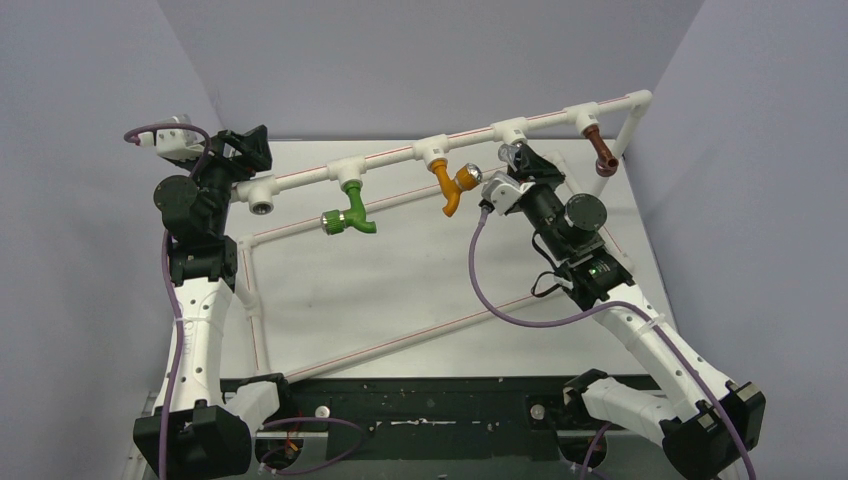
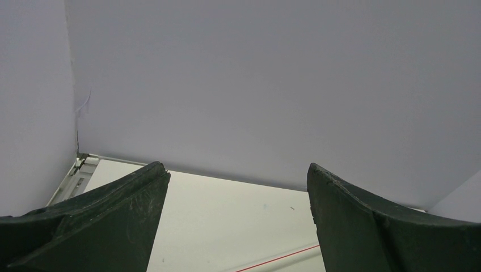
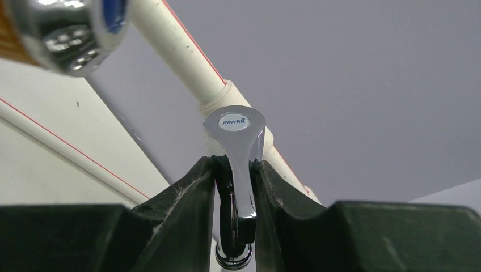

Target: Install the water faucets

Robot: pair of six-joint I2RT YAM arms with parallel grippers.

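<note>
1. Left gripper [image 1: 250, 150]: raised at the far left end of the white pipe frame [image 1: 300, 178], holding nothing. In the left wrist view its fingers [image 2: 130, 192] stand well apart, with only the table [image 2: 227, 215], the wall and part of a white pipe between them.

2. Open socket [image 1: 262, 207]: the leftmost fitting on the frame, just beside the left arm. It carries no tap, and its metal ring faces the camera.

3. Green tap [image 1: 348, 215]: hangs from the next tee to the right.

4. Orange tap [image 1: 447, 190]: hangs from the middle tee, with its shiny knob on the right side.

5. Chrome faucet [image 1: 514, 155]: held off the table, just below the fourth tee [image 1: 510, 128] and near the orange tap's knob. Whether it touches the tee cannot be told.

6. Right gripper [image 1: 508, 172]: clamped on the chrome faucet. In the right wrist view both fingers [image 3: 187, 192] press the sides of the lever handle [image 3: 234, 127] (its round cap reads "JMWRR"), and the rest of the faucet hangs down between them.

7. Brown tap [image 1: 600, 150]: hangs from the rightmost tee, apart from the right gripper.
</note>
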